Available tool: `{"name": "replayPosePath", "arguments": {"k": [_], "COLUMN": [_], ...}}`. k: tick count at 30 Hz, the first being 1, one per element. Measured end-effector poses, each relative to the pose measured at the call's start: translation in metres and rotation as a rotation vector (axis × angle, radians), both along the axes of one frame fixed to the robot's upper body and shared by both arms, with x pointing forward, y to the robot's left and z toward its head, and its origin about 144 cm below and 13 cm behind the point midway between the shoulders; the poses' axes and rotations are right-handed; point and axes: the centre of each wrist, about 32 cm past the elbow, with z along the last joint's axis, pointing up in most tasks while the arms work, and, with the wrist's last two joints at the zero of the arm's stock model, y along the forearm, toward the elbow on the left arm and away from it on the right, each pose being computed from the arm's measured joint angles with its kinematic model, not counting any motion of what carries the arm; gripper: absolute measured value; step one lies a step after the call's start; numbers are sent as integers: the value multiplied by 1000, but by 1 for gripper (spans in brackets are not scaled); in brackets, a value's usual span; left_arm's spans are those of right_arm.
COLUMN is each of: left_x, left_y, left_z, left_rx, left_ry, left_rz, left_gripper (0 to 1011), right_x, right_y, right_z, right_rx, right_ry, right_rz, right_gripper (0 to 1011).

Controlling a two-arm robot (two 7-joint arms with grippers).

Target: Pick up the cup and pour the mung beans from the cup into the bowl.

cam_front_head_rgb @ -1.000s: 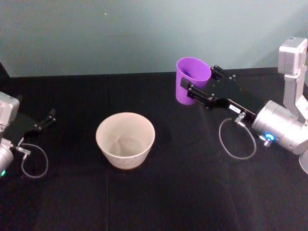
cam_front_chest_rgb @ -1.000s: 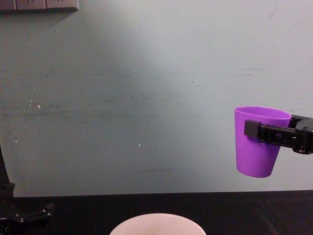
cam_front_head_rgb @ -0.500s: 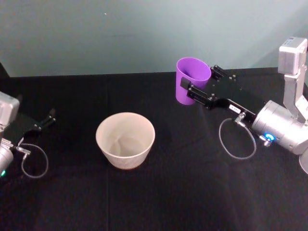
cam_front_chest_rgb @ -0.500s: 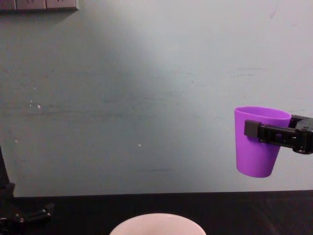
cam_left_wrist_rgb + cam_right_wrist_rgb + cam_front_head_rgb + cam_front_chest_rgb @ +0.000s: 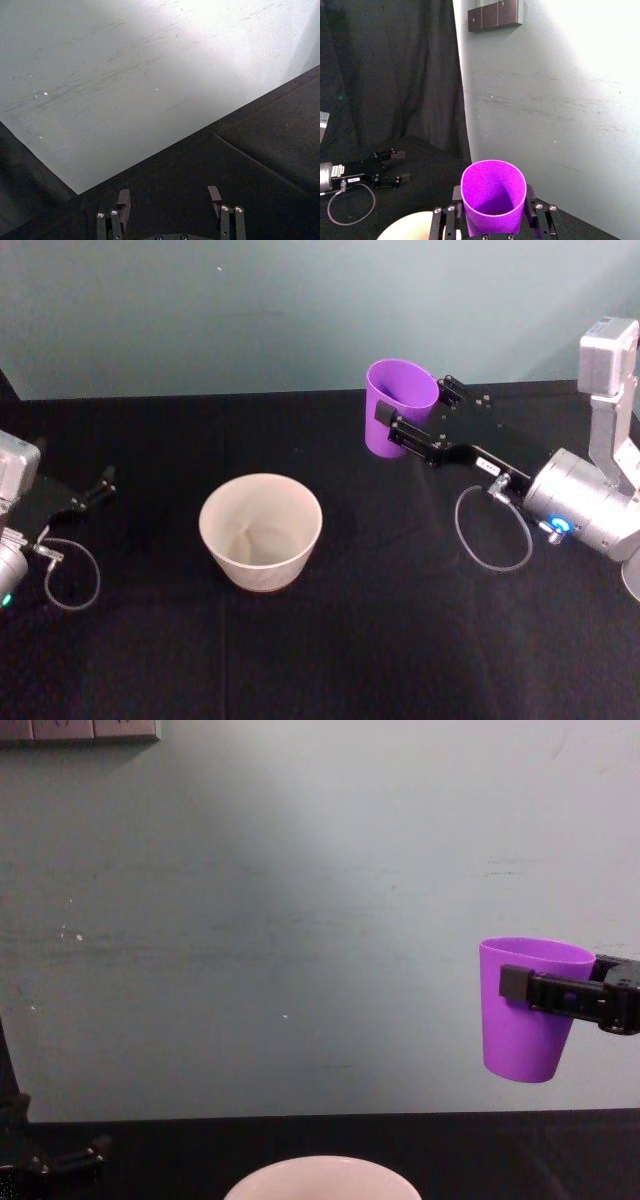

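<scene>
Head view has the right tool (image 5: 414,400) clamped across the upper wall of the cup (image 5: 398,420), which it holds upright in the air. The cup is off the black-clothed counter (image 5: 350,650) and well to the right of the bowl (image 5: 260,565), which looks empty. The mung beans cannot be made out in the cup's shadowed bottom. Smooth, tapered plastic pinched by thin black fingers (image 5: 410,438) could slide or twist once tilted. Tipping before the rim is over the wide, smooth white bowl would scatter tiny rolling grains across the counter. The left tool (image 5: 92,490) rests open near the counter's left edge.
</scene>
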Motion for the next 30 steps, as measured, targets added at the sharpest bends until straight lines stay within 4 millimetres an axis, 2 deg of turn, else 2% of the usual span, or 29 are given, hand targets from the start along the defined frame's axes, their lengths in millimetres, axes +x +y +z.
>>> {"name": "replayPosePath", "arguments": {"k": [30], "left_x": [0], "left_y": [0], "left_z": [0], "left_rx": [0], "left_ry": [0], "left_rz": [0], "left_gripper": [1000], "right_x": [0], "right_y": [0], "right_z": [0], "right_rx": [0], "right_ry": [0], "right_rz": [0], "right_gripper": [718]}}
